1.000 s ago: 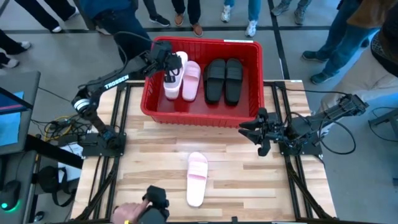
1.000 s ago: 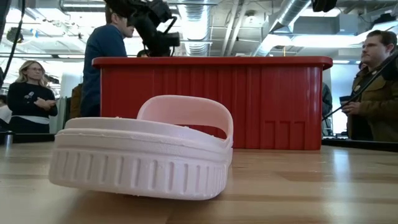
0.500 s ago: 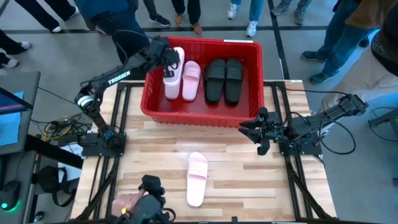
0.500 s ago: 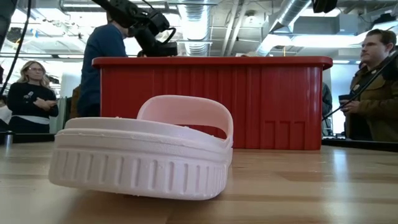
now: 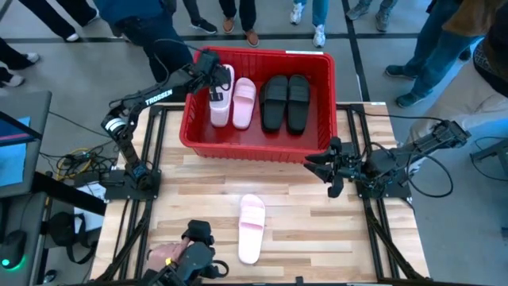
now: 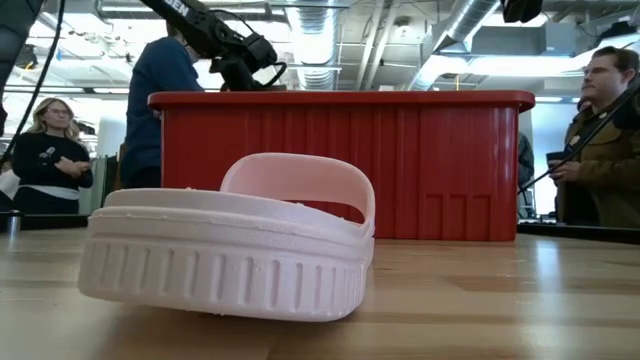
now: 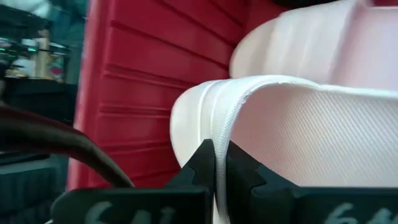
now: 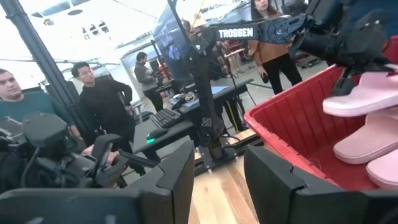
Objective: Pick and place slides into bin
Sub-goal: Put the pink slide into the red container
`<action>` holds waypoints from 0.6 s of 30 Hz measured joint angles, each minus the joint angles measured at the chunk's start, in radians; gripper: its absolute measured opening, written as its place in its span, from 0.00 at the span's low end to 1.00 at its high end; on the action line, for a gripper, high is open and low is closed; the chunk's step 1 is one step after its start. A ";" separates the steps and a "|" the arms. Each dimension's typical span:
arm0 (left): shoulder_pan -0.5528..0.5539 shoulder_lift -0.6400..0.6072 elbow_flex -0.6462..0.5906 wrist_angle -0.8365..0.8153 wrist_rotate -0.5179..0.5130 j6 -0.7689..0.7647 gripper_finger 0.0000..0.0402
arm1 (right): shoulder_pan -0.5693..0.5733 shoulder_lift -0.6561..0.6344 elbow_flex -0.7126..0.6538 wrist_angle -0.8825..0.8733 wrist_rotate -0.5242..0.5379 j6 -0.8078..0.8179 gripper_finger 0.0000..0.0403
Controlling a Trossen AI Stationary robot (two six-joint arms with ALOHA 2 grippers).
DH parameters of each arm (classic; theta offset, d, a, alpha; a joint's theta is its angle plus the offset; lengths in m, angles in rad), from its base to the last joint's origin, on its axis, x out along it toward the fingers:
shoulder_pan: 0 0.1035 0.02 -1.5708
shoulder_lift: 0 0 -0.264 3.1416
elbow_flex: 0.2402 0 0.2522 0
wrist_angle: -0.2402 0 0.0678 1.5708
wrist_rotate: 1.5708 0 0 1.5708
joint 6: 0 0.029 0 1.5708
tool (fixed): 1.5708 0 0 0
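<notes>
My left end effector [image 5: 213,73] reaches over the big red ribbed plastic bin [image 5: 190,119], pinching a pale pink foam slide [image 5: 220,97]; my right end effector [image 5: 319,167] waits wide above the desk [image 5: 302,222].

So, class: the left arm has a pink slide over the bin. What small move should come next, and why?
Probably lower, then open the left gripper: it is shut on the pink slide, which hangs tilted over the bin beside a pink one already lying inside.

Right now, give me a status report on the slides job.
Left hand shut on pink slide inside bin. Right hand open, waiting beside bin. One pink slide on table. Nothing in the way.
</notes>
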 joint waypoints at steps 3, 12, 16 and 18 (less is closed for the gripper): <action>0.008 0.008 0.000 0.006 -0.004 0.008 0.00 | -0.001 0.005 0.000 -0.003 0.004 0.022 0.32; 0.035 0.008 0.000 -0.029 0.015 0.034 0.00 | -0.008 0.016 0.000 -0.003 0.005 0.022 0.32; 0.039 0.005 -0.020 -0.010 0.018 0.046 0.00 | -0.007 0.016 0.000 -0.003 0.006 0.022 0.32; 0.040 0.005 -0.044 -0.007 0.016 0.058 0.00 | -0.007 0.016 0.000 -0.003 0.006 0.022 0.32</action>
